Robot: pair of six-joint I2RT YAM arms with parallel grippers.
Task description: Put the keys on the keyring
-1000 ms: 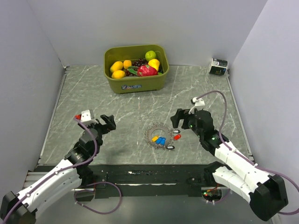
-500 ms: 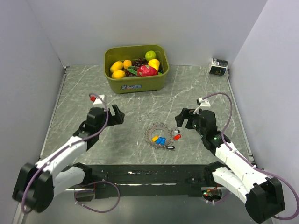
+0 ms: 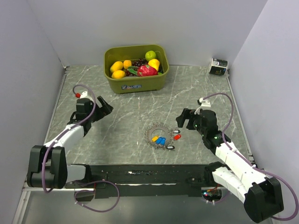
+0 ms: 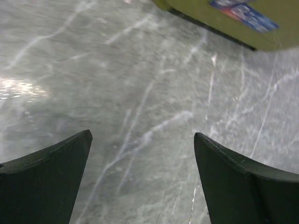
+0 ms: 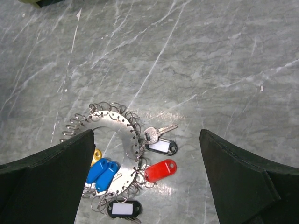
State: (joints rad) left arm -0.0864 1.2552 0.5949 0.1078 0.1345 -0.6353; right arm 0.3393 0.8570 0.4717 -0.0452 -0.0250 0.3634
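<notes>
The grey marbled bench (image 3: 131, 100) is walled on its left, far and right edges, and most of it lies bare. A green bin (image 3: 138, 85) of fruit sits against the middle of the far edge, and a small dark box (image 3: 218, 66) is tucked in the far right corner. Between the bin and the centre of the bench runs a wide open strip, and the near left quarter is open too.

The left gripper (image 3: 103, 106) hangs toward the left edge, well apart from the task's things. Its jaws are spread wide with nothing between them, only bare bench below (image 4: 142, 135) and the bin's corner at the top of its wrist view. The right gripper (image 3: 182, 119) is also spread wide and empty. It sits just beside the keyring on the ring's far right side, and its own camera looks down on the ring (image 5: 146, 131).

The keyring (image 3: 158, 133) lies flat a little right of centre, nearer the near edge. It is a toothed disc edged with small loops (image 5: 119, 122).

The keys (image 3: 162, 139) cluster on its near right arc:
- Two blue tags (image 5: 103, 170) lie side by side, long axes slanting up to the right.
- A red tag (image 5: 161, 170) lies roughly crosswise.
- A bare metal key (image 5: 161, 130) points away from the ring, up and right.
- Black tags and a yellow one are also there.

I cannot tell which of them are threaded on.
</notes>
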